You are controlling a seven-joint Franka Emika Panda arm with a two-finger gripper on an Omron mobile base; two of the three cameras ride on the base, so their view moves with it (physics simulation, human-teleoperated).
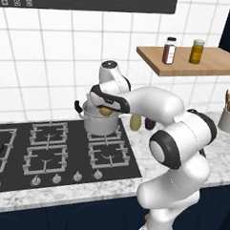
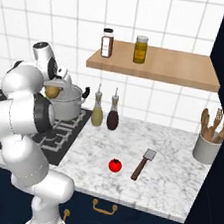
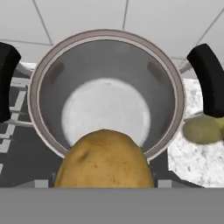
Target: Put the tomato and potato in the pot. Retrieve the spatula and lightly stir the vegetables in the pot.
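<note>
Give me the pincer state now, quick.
Pincer: shut on the potato, held over the open pot.

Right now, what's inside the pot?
Nothing: the pot shows a bare steel bottom. The potato hangs above its near rim and covers a sliver of the inside there.

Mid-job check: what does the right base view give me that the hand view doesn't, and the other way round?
Right base view alone: the tomato and spatula lying on the counter, apart from each other, plus the shelf with two jars. Hand view alone: the pot's inside, bare steel with nothing in it. Both: the potato between the fingers, held above the pot, and the greenish bottle beside it.
</note>
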